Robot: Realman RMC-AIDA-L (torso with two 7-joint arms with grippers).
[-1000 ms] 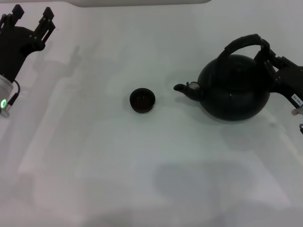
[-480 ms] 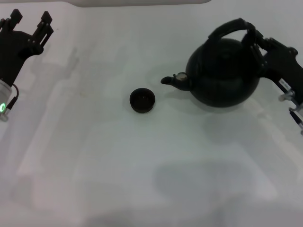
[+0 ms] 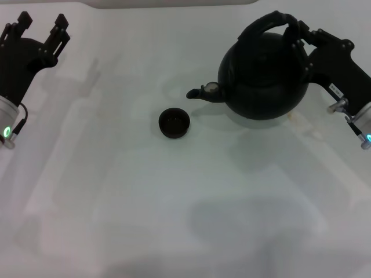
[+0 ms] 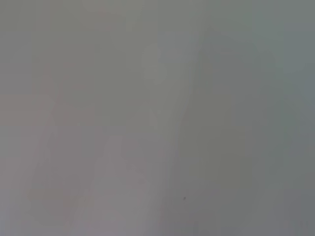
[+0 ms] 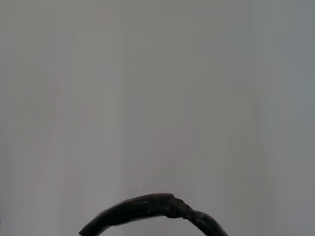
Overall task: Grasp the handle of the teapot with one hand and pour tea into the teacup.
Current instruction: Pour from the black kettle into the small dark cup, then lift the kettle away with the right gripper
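While right end effector grips handle, teapot apparently airborne beside teacup; left end effector spread, idle.

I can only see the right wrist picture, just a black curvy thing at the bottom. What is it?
Observer: It's the handle of a big black teapot. The right pincer is shut on that handle.
Operator: Is there a cup?
Observer: Yes, a small black teacup sits on the table, on the robot's left of the teapot's spout, not under it.
Operator: Is tea pouring?
Observer: No stream is visible. The spout points toward the cup's side.
Operator: What's the other arm doing?
Observer: The left pincer is open, holding nothing, far off on the robot's left.
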